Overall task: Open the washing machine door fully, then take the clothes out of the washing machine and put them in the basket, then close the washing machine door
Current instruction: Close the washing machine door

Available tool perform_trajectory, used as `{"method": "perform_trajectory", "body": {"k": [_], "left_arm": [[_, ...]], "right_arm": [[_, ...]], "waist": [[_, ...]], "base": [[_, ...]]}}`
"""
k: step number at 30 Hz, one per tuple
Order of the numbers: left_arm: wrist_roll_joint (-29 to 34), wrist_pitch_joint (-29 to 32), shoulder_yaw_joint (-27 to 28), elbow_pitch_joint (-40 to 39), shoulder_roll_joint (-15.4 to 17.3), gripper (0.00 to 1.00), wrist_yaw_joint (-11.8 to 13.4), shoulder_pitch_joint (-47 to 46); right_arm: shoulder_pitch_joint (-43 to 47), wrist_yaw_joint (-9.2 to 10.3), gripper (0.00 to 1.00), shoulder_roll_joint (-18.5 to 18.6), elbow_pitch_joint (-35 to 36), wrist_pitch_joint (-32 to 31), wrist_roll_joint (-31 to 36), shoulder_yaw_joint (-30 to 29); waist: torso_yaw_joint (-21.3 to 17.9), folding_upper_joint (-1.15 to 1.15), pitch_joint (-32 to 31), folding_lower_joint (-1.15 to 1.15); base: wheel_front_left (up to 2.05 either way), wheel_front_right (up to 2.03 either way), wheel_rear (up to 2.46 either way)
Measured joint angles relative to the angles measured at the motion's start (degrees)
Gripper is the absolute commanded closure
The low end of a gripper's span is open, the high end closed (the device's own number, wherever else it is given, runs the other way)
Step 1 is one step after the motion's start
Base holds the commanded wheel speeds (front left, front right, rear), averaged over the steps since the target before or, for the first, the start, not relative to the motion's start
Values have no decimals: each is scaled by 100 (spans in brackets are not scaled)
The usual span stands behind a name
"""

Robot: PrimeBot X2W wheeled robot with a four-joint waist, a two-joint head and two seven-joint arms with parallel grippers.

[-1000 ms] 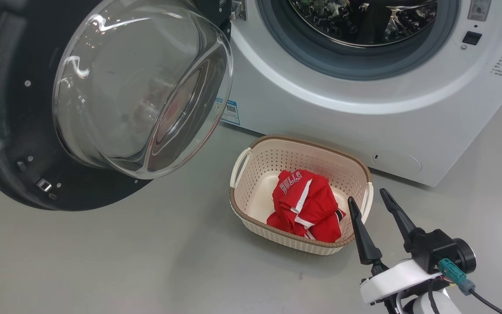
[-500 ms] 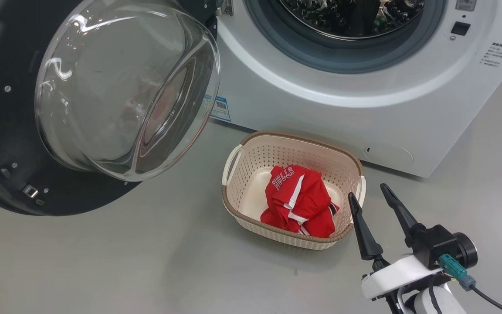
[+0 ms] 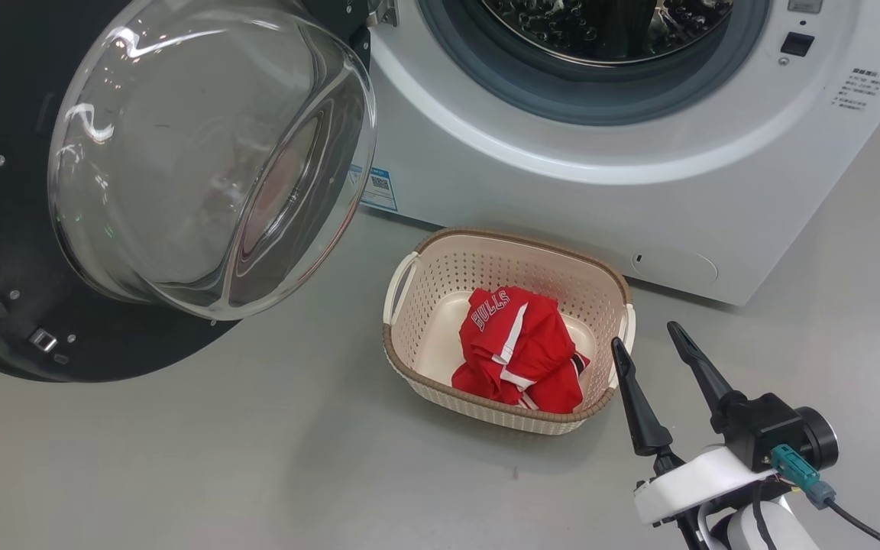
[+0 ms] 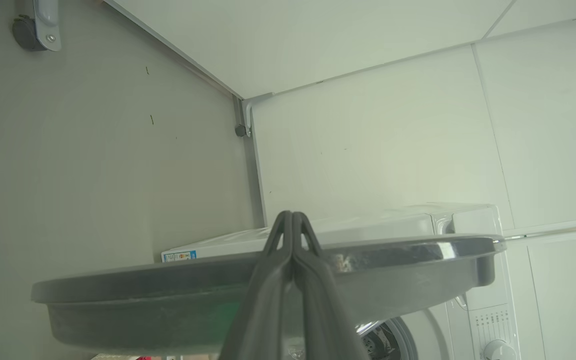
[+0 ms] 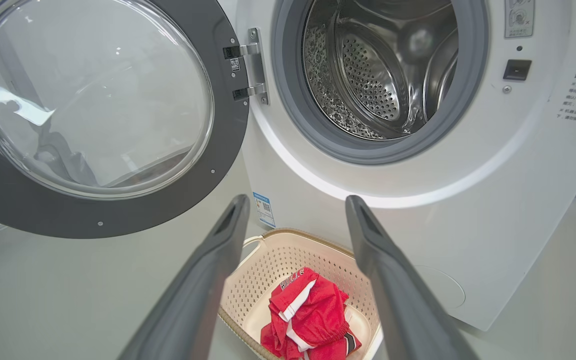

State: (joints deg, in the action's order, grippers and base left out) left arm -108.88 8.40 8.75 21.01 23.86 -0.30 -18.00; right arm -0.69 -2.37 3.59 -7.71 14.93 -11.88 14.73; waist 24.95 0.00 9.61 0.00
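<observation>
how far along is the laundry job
Done: the door stands wide open, the clothes lie in the basket, and the drum looks empty. In hand: nothing; the right gripper is open beside the basket, the left gripper shut by the door. Left: closing the door.

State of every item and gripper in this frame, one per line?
washing machine door: open wide.
washing machine: drum empty as far as visible.
clothes: bunched inside the basket.
basket: upright on the floor.
left gripper: jaws shut, nothing between.
right gripper: jaws open, empty.
</observation>
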Motion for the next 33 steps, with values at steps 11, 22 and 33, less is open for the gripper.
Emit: {"method": "perform_trajectory", "body": {"k": [11, 22, 33], "left_arm": [[-58, 619, -165, 288, 78, 100, -254, -19], [-408, 1507, -398, 282, 47, 100, -482, -17], [-603, 2360, -595, -103, -82, 100, -613, 14]], "right_arm": [[-5, -2, 0, 7, -1, 0, 46, -5], [-44, -2, 0, 13, 0, 0, 59, -42], [-122, -2, 0, 25, 10, 0, 91, -89]], "waist": [[34, 0, 60, 0], [33, 0, 119, 0], [8, 0, 163, 0]], "base": [[0, 0, 0], [0, 0, 0], [0, 0, 0]]}}
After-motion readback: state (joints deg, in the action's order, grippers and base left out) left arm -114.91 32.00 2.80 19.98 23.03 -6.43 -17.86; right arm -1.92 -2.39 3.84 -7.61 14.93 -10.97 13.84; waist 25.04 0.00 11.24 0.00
